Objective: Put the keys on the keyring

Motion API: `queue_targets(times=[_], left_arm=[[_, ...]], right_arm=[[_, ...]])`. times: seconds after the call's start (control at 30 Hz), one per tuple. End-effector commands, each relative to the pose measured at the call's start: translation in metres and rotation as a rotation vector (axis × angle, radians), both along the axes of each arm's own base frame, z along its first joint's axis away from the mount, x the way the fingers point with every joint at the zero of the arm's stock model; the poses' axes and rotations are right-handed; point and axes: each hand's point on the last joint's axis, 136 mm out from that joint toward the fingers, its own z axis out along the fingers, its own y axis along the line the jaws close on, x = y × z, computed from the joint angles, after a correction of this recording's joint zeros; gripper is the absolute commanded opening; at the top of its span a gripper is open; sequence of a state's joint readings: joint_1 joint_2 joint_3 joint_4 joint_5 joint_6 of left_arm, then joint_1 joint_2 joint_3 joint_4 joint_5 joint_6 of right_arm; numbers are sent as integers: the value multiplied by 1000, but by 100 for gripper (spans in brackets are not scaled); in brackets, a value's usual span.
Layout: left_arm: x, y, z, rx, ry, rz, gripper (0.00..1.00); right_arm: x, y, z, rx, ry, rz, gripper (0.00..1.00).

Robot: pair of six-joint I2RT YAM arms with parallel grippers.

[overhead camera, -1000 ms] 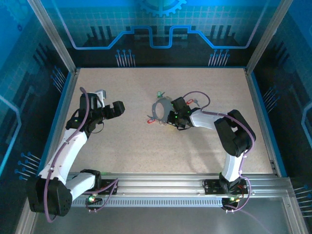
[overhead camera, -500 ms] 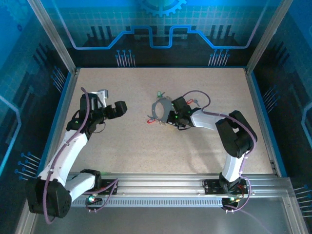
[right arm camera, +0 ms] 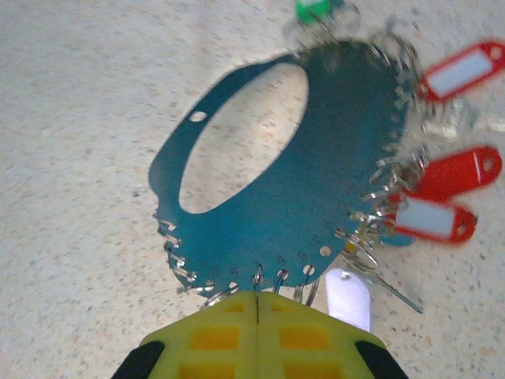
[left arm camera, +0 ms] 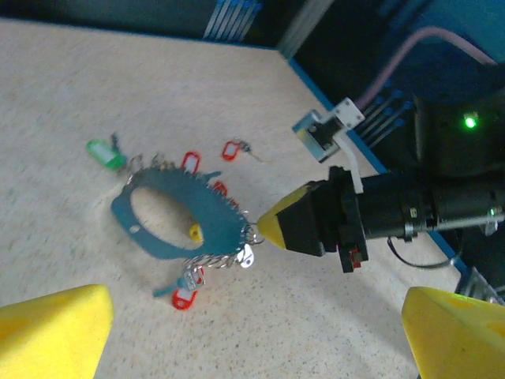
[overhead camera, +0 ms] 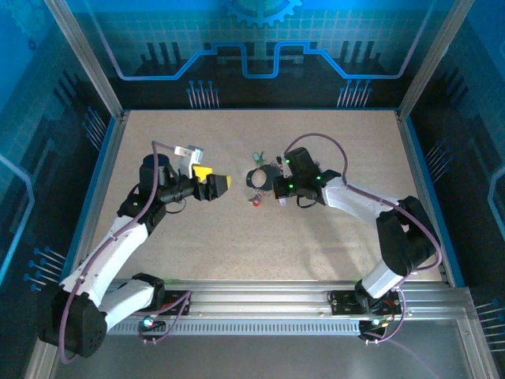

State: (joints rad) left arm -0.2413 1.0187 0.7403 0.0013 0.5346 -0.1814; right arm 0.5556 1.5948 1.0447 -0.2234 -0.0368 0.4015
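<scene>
at the right gripper, keyring rim pinched (keys blurred)

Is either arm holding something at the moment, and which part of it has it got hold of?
The right gripper pinches the keyring by its outer rim, jaws shut. The left gripper is open, holding nothing.

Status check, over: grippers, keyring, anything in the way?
Right gripper shut on keyring edge. Left gripper open, facing it. Red-tagged key lies loose beyond.
</scene>
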Motion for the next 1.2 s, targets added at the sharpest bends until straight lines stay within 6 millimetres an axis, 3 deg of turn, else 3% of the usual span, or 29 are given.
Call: queue_targets(times=[0.0,0.1,0.23,0.43,0.67,0.93,1.17], left_arm=[[-23,-19,17,62,-283,-197,91],[-31,-25,6,123,-352,-283,87],[-26,-33,-10,127,-334,-348,81],[-28,-48,-13,113,-349,-439,70],[-37,-59,-22,174,-338,-520,62],[-26,-69,-27,188,-348,-526,57],[-21,-79,-48,195,-310,-569,59]], right_arm=[[-9,13,24,32,-75,165,0],[-19,20,33,74,-99,246,0],[-30,24,46,130,-161,349,0],[-50,32,70,168,-292,543,0],[-66,33,87,172,-372,647,0],[-71,28,79,118,-384,677,0],[-81,34,68,62,-426,753,0]])
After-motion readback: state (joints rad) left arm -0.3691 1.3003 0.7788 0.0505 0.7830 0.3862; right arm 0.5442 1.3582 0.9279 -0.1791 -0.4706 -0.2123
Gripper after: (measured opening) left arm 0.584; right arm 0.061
